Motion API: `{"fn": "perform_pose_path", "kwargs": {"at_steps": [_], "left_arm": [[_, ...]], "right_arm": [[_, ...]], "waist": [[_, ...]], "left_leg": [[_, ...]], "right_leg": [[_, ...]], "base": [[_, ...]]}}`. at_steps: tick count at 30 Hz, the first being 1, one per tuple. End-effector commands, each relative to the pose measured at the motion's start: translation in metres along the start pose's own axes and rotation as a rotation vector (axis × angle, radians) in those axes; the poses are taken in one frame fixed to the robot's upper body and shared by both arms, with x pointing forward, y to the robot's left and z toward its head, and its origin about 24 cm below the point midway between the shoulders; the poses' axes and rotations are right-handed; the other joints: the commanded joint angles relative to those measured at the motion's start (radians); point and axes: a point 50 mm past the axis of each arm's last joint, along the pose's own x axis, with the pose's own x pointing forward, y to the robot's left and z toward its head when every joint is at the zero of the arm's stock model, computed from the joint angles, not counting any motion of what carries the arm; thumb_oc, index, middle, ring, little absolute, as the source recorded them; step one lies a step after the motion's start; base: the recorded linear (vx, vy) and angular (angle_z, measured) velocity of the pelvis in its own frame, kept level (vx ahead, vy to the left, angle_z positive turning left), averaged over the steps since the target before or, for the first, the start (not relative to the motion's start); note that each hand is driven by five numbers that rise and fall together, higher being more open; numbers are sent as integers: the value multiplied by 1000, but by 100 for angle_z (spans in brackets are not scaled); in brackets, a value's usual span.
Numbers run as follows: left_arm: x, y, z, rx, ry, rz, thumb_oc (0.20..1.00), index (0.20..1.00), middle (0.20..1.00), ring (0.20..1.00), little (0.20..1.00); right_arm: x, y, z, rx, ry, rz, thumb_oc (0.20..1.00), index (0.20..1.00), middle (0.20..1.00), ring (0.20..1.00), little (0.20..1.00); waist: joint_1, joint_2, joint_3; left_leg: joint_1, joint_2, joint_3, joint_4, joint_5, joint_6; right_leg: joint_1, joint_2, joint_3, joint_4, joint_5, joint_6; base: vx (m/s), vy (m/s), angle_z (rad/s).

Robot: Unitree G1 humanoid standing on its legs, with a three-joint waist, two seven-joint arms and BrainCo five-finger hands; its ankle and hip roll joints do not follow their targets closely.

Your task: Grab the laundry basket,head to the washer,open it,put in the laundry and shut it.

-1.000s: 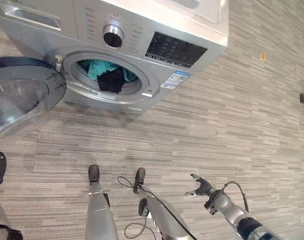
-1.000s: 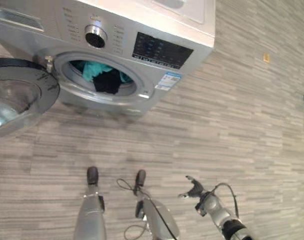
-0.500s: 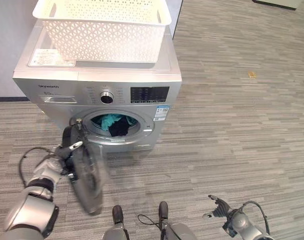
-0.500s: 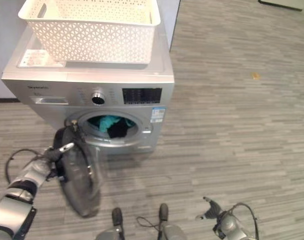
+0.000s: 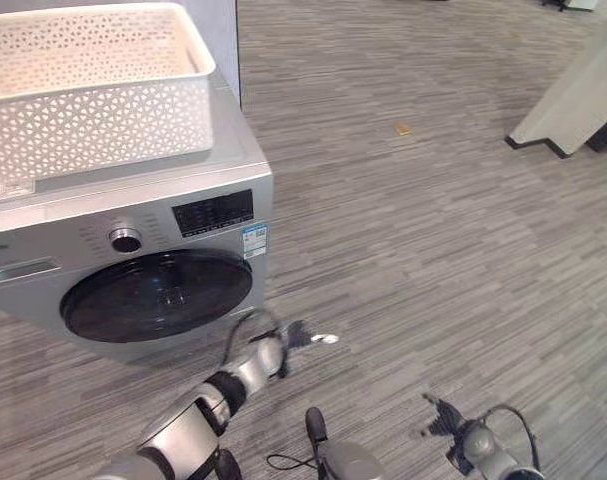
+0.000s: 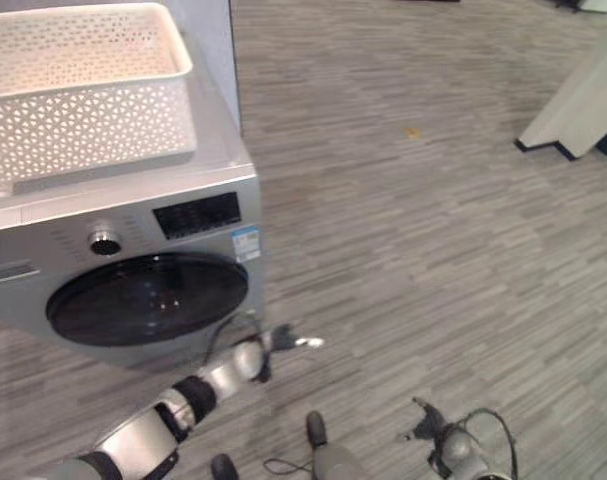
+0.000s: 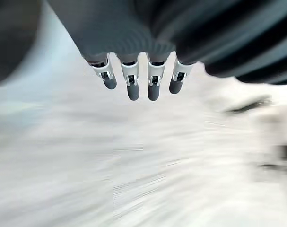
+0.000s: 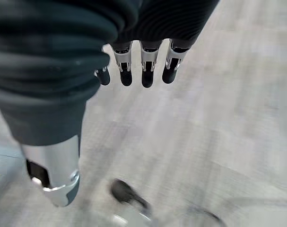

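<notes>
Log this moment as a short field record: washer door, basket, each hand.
washer door: shut, dark glass facing out
basket: white, on top of the washer
left hand: open, off the door, low beside the washer's front corner
right hand: open, idle, low over the floor
task stage: door shut, nothing held

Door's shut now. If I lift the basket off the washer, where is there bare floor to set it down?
Bare floor stretches right of the washer, out to the white panel far right. The washer top is crowded: the basket takes most of it. The left hand hangs open before the door.
</notes>
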Motion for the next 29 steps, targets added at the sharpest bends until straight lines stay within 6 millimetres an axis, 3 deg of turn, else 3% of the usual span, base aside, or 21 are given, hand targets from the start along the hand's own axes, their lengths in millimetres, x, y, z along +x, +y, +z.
{"fn": "perform_pose_path", "kwargs": {"at_steps": [1,5,9,15,17,22,23,29], "left_arm": [[-17,26,2,-27,-127,14,1000,1000,1000,1000,1000],[-30,13,-13,-34,-115,9,1000,1000,1000,1000,1000],[-53,-4,-52,-86,-8,45,1000,1000,1000,1000,1000],[-111,-34,-118,-377,241,159,1000,1000,1000,1000,1000],[-153,-65,-162,-593,509,247,1000,1000,1000,1000,1000],[-181,-92,-185,-642,707,262,1000,1000,1000,1000,1000],[-197,-107,-194,-680,816,262,1000,1000,1000,1000,1000],[-223,-134,-203,-843,976,282,1000,1000,1000,1000,1000]], "right_arm": [[-7,3,-31,-42,83,-2,1000,1000,1000,1000,1000],[-8,12,-30,-22,66,13,1000,1000,1000,1000,1000],[-5,15,-10,-2,-18,-6,1000,1000,1000,1000,1000],[-4,22,9,47,-97,-19,1000,1000,1000,1000,1000],[-5,37,0,109,-51,11,1000,1000,1000,1000,1000],[-8,57,-17,151,46,63,1000,1000,1000,1000,1000],[-11,68,-27,165,105,94,1000,1000,1000,1000,1000],[-16,80,-41,180,188,139,1000,1000,1000,1000,1000]], "waist": [[74,59,7],[95,69,4],[125,72,-2],[179,72,-24],[209,71,-43],[227,70,-60],[237,70,-70],[245,75,-88]], "left_leg": [[-2,56,-97,34,-64,-39],[-1,51,-120,27,-58,-43],[-2,42,-149,20,-50,-45],[2,29,-184,19,-47,-44],[3,20,-207,19,-44,-40],[7,13,-225,22,-42,-37],[10,11,-236,30,-45,-35],[26,7,-253,40,-51,-33]], "right_leg": [[-10,-51,-63,87,-120,73],[19,-54,-88,75,-126,71],[46,-58,-120,66,-133,66],[86,-66,-161,61,-139,59],[103,-71,-183,62,-143,54],[122,-74,-200,61,-147,51],[133,-75,-208,64,-152,47],[160,-75,-217,67,-163,39]], "base": [[23,-13,34],[16,-23,32],[-2,-40,26],[-4,-35,25],[-55,-56,42],[-36,-21,22],[-13,-11,12],[-8,-3,8]]}}
